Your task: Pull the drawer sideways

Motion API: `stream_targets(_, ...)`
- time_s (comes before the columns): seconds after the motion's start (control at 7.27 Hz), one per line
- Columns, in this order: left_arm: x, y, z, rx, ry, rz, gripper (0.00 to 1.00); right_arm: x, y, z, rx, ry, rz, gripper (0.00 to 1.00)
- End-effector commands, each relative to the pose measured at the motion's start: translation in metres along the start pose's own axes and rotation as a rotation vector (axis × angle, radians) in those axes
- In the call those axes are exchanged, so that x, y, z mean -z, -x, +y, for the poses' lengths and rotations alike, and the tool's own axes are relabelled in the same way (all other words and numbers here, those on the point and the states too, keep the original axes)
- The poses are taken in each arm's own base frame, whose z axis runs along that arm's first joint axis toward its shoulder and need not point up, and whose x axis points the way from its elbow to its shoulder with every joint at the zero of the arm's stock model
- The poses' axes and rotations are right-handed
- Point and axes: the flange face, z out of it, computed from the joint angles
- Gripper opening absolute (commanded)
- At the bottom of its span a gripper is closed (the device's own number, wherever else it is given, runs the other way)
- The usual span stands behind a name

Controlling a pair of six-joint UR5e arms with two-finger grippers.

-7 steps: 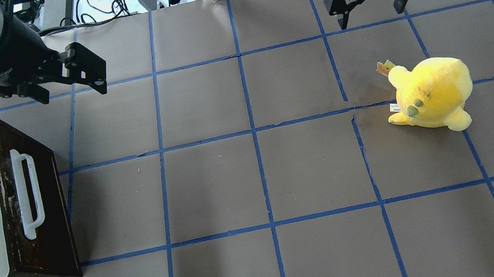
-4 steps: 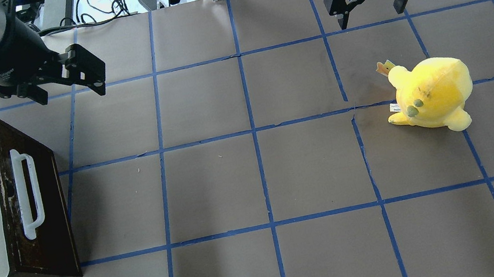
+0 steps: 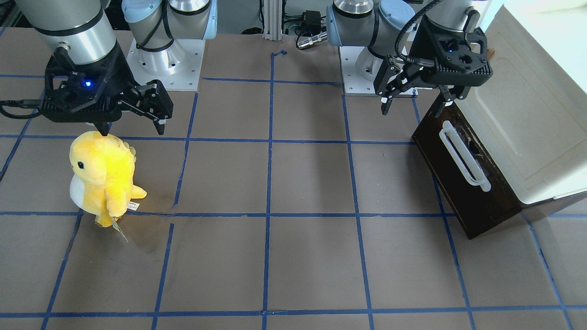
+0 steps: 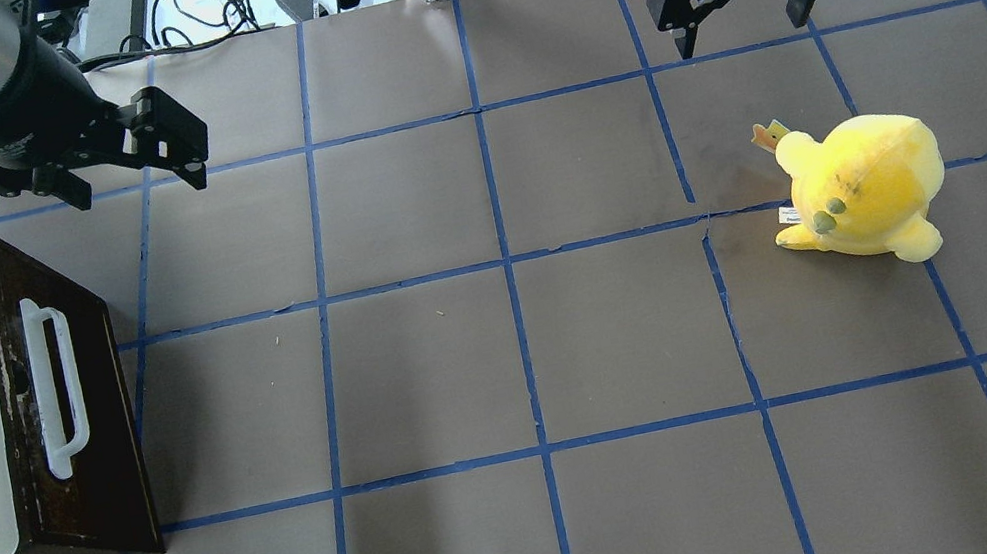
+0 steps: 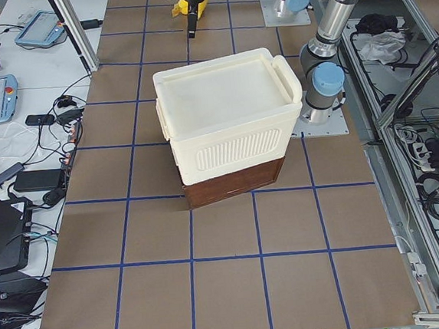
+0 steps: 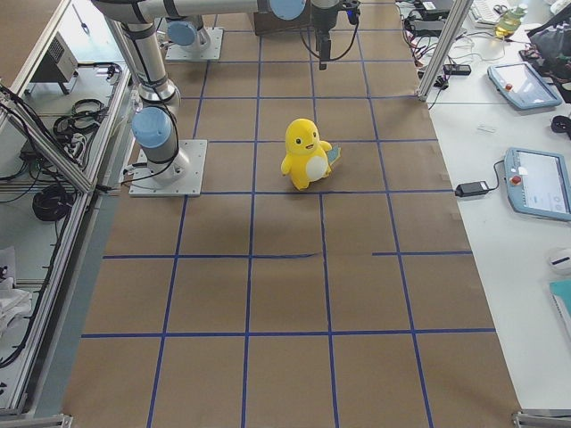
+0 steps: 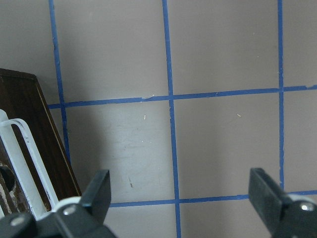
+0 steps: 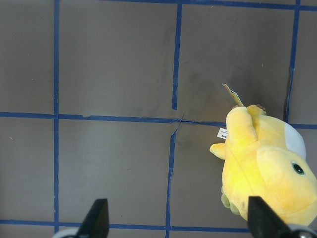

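Though well apart from drawer (image 4: 112,425), plush toy (image 4: 864,191)

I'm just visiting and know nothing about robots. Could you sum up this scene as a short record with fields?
Drawer: dark front, looks shut
Handle: white bar, untouched
Toy: yellow plush, upright on the table
Left hand: open, empty, raised near one end of the drawer
Right hand: open, empty, raised, apart from the toy
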Motion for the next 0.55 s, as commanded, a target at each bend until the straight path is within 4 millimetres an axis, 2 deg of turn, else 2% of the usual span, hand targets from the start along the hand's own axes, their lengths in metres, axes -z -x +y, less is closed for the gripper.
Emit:
stream_targets(0.0, -0.0003, 0.0003, 0.0003, 0.017, 0.000, -0.002, 1.00, 0.0000, 0.0000, 0.0000, 0.000, 0.000, 0.000, 1.00)
stream_targets(0.41, -0.0060, 0.0007, 0.0010, 0.018, 0.016, -0.006, 1.00, 0.0000, 0.0000, 0.0000, 0.000, 0.000, 0.000, 1.00)
